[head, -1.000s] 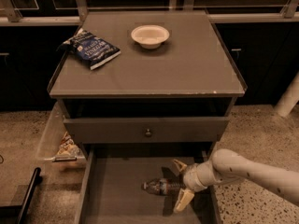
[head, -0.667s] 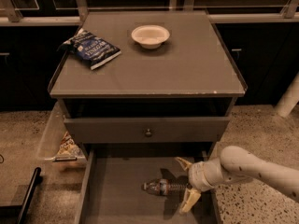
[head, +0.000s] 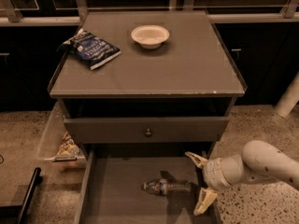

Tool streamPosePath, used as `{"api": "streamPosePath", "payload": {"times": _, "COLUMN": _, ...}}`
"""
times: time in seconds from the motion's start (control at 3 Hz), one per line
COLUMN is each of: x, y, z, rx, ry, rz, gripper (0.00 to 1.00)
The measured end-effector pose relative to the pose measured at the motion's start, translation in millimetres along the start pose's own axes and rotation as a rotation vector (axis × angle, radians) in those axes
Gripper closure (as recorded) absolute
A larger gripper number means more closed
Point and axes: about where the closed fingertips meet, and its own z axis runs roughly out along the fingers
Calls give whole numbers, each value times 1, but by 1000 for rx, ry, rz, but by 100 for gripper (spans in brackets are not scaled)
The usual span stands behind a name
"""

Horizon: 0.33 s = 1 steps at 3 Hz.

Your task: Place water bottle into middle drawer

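The water bottle (head: 167, 187) lies on its side on the bare grey floor of the open middle drawer (head: 119, 195), cap end pointing left. My gripper (head: 201, 181) is at the drawer's right side, just right of the bottle. Its two pale fingers (head: 204, 201) are spread wide and hold nothing. The bottle lies free of them. The white arm (head: 261, 164) comes in from the right.
A grey drawer front with a round knob (head: 148, 133) sits above the open drawer. On the cabinet top lie a blue chip bag (head: 92, 49) and a white bowl (head: 150, 35). A clear bin with a snack bag (head: 66, 146) hangs at the cabinet's left.
My gripper and arm have drawn back to the right, away from the bottle. The bottle stays lying on the drawer floor.
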Motion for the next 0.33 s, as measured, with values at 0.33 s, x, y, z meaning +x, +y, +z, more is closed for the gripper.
{"api": "streamPosePath", "payload": {"times": 0.33, "x": -13, "y": 1, "z": -35, "rx": 50, "ry": 6, "rz": -25, "gripper": 0}}
